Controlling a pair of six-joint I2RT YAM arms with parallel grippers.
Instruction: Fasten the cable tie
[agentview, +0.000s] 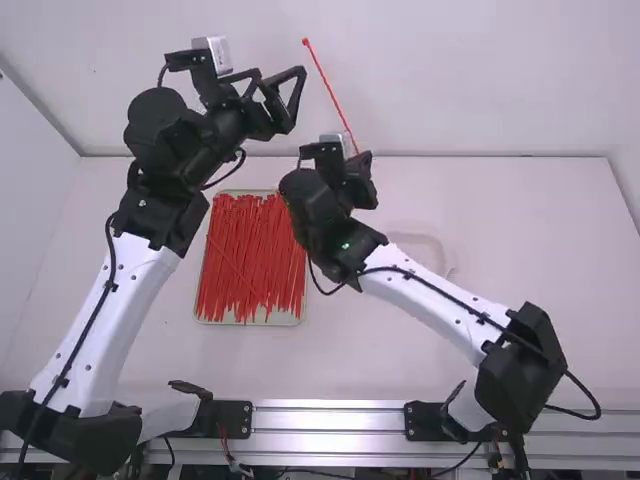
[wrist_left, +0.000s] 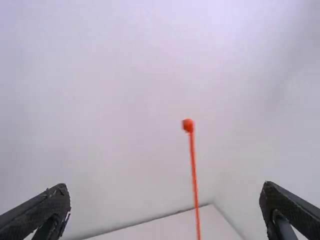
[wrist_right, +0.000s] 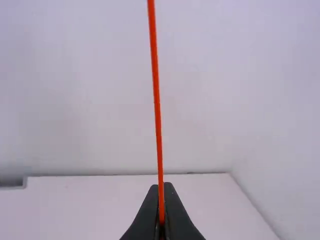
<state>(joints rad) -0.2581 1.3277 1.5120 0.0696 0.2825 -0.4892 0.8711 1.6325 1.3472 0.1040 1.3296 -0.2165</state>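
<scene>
Right tool (wrist_right: 161, 189) is pinching the lower end of a single red cable tie (wrist_right: 156, 100), its two black fingers pressing together with only the strap between them. From where I am standing, that tool (agentview: 358, 158) is sitting above the far middle of the white bench (agentview: 520, 230), and the cable tie (agentview: 330, 95) is rising out of it, straight and stiff, leaning up and to the left against the pale back wall. The small square head (wrist_left: 187, 125) is sitting at the top, free end of the strap, touching nothing.

Just left of that upper end, the left tool (agentview: 280, 80) is hanging high in the air with its fingers (wrist_left: 42, 210) spreading wide apart and gripping nothing; it is near the strap but apart from it.

Lower down, on the bench left of the middle, a shallow tray (agentview: 250, 322) is lying flat, and a thick pile of spare red ties (agentview: 250, 255) is lying in it, running mostly near to far. The right arm's wrist is overlapping the tray's right edge from this side.
</scene>
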